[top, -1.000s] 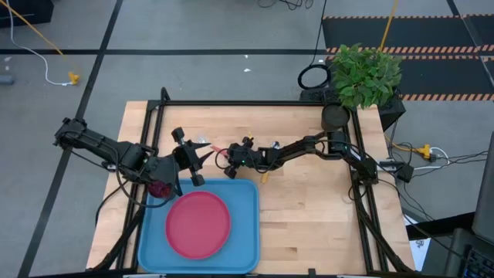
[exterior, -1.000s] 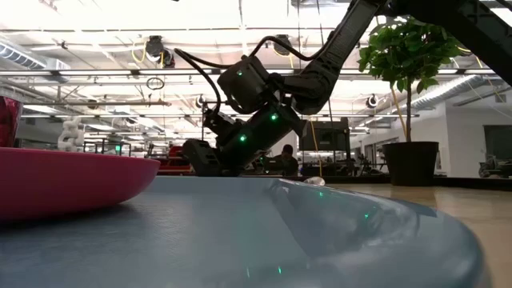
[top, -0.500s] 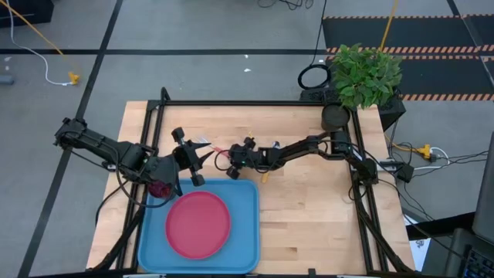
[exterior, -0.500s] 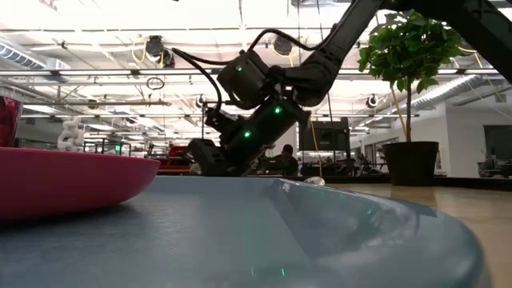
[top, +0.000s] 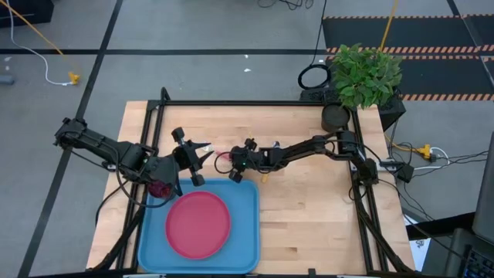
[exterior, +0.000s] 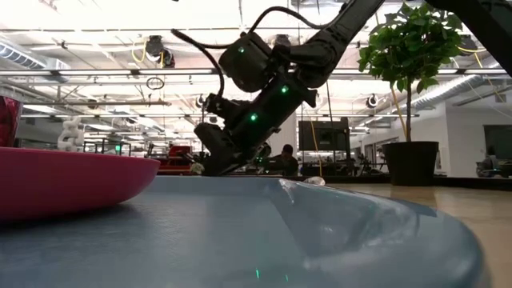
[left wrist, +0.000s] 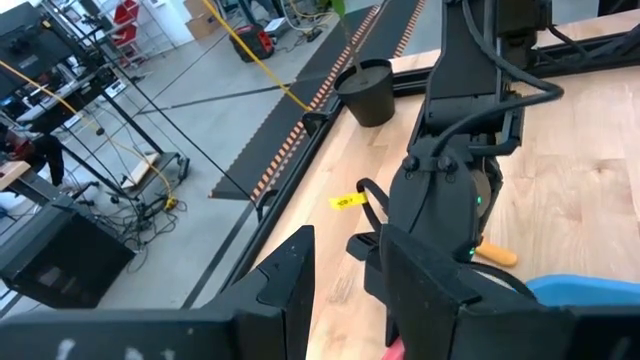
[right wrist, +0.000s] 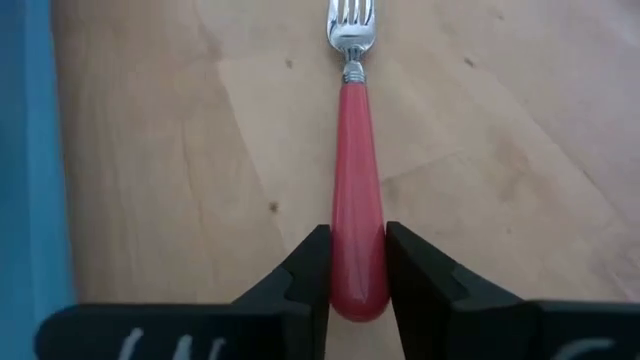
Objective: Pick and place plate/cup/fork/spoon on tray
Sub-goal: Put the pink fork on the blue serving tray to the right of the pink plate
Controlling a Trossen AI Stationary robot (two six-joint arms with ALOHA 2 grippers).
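Note:
The light blue tray lies at the table's near left, with the pink-red plate flat on it. The dark red cup stands by the tray's far left corner, partly under my left arm. Just beyond the tray's far edge, my right gripper is shut on the fork, which has a red-pink handle and silver tines. The orange-handled spoon lies on the wood under my right arm. My left gripper hangs part open above the wood just beyond the tray's far edge, facing the right gripper, with nothing between its fingers. My right gripper pinches the fork's handle near its free end between its two fingers. The fingers come from the table's right, slanting down, and lie along the fork. The fork points straight out ahead of them, tines foremost. Whether the tines still touch the wood I cannot tell.
A green plant and a black pot stand at the table's far right corner. A black frame rail runs along the table's edges. Bare wood lies to the right of the tray.
My right gripper has risen a little above the table beyond the tray's far edge, still shut on the fork.

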